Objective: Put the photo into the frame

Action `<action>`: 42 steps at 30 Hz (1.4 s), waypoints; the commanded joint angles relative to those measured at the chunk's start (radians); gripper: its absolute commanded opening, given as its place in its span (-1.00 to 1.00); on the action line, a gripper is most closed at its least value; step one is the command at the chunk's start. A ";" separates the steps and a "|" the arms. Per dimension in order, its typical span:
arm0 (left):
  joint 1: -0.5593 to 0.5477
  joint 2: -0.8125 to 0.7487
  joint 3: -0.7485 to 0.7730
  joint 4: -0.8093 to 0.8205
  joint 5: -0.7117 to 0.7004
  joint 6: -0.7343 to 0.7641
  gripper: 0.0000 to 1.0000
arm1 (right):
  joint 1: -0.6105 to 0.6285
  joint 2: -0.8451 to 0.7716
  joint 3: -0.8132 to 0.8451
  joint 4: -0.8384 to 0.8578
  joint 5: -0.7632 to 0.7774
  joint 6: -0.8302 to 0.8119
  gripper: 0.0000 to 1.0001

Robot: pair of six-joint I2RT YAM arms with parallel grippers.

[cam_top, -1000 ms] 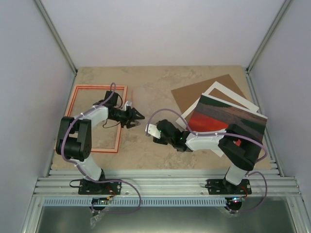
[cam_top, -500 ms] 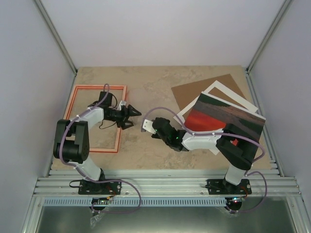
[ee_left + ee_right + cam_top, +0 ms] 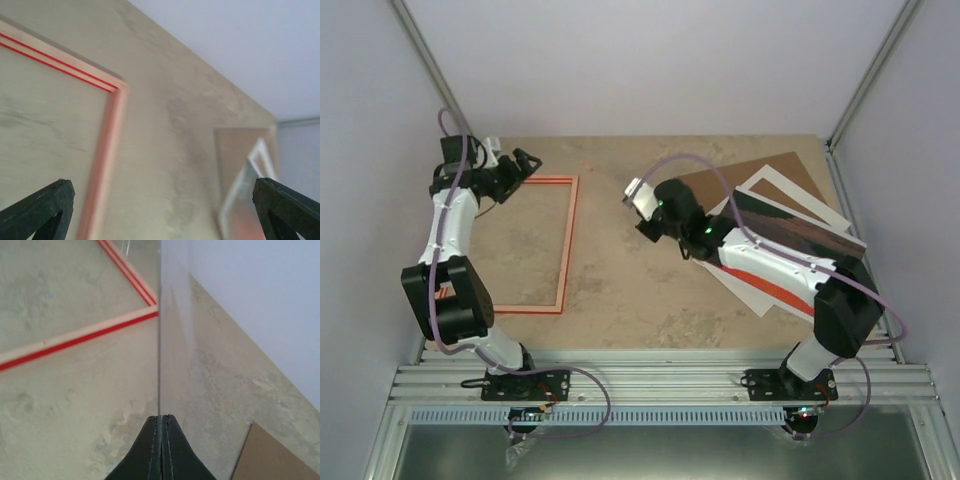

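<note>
Left claw (image 3: 527, 168) is spread wide open near the upper-left corner of the frame (image 3: 568, 240). Right claw (image 3: 161, 421) is pinching a thin clear sheet (image 3: 175, 340) (seen edge-on). Photo (image 3: 802, 233) lies mid-right, under the right arm (image 3: 765, 258).

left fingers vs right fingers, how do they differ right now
The left fingers stand wide apart, holding nothing; the right fingers are shut on the edge of a clear sheet. The left fingers hover by the far edge of the frame, the right fingers nearer the photo. Both pairs are black.
</note>
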 commanded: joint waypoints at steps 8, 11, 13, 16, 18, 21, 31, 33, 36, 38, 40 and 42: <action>0.025 -0.050 -0.222 -0.108 -0.278 0.284 0.91 | -0.249 -0.137 0.198 -0.169 -0.433 0.255 -0.99; 0.019 -0.045 -0.308 -0.077 -0.247 0.268 0.87 | -0.318 -0.155 0.235 -0.171 -0.512 0.290 -0.99; 0.005 -0.029 -0.357 -0.049 -0.210 0.250 0.86 | -0.358 -0.155 0.257 -0.172 -0.563 0.308 -0.99; -0.050 0.012 -0.388 -0.019 -0.203 0.232 0.84 | -0.409 -0.145 0.289 -0.180 -0.619 0.331 -0.99; -0.080 0.034 -0.411 0.017 -0.193 0.204 0.82 | -0.439 -0.140 0.314 -0.190 -0.639 0.340 -0.99; -0.131 0.070 -0.435 0.082 -0.177 0.167 0.79 | -0.483 -0.147 0.328 -0.184 -0.655 0.346 -0.99; -0.386 0.226 -0.443 0.292 -0.091 -0.020 0.61 | -0.602 -0.164 0.372 -0.185 -0.645 0.345 -0.99; -0.437 0.262 -0.424 0.330 -0.086 -0.060 0.59 | -0.619 -0.166 0.372 -0.186 -0.644 0.349 -0.99; -0.512 0.316 -0.390 0.369 -0.079 -0.100 0.57 | -0.640 -0.172 0.372 -0.188 -0.646 0.359 -0.99; -0.555 0.347 -0.371 0.405 -0.074 -0.140 0.57 | -0.653 -0.173 0.372 -0.190 -0.653 0.371 -0.99; -0.596 0.378 -0.346 0.458 -0.051 -0.194 0.56 | -0.663 -0.176 0.372 -0.190 -0.662 0.382 -0.99; -0.653 0.410 -0.291 0.469 -0.045 -0.200 0.55 | -0.670 -0.179 0.370 -0.189 -0.671 0.391 -0.99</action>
